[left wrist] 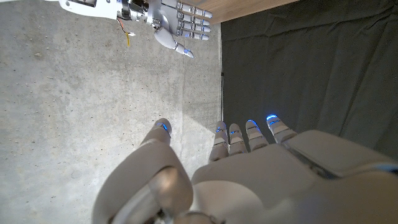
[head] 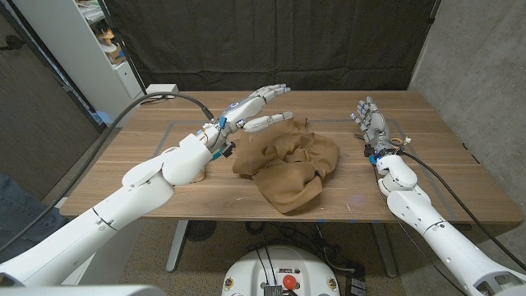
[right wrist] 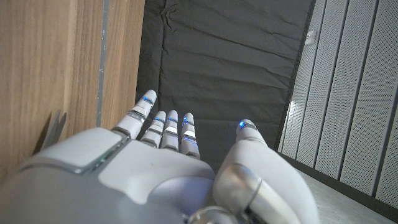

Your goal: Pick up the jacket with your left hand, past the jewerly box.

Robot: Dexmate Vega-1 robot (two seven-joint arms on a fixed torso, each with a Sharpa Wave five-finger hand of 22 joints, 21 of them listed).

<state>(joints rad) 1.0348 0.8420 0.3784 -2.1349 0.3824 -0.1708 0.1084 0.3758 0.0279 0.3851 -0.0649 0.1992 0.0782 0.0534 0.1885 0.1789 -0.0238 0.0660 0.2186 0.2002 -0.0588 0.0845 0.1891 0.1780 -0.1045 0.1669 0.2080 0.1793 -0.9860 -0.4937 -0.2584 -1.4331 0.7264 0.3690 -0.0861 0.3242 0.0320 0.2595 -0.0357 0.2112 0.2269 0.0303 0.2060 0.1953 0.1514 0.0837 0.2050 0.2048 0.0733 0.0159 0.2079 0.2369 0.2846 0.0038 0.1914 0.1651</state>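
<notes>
— Jacket [head: 288, 167] first: where does it lie?
— It lies crumpled in the middle of the wooden table [head: 123, 168], brown, with no hand on it.
— And the left hand [head: 249, 111]?
— It is raised just beside the jacket's far left corner, fingers [head: 275, 90] stretched out and spread, thumb apart, holding nothing. Its arm comes in high, passing the jacket's left side.
— The right hand [head: 371, 123]?
— Well apart from the jacket, on its right, held level with fingers straight and a little apart, holding nothing.
</notes>
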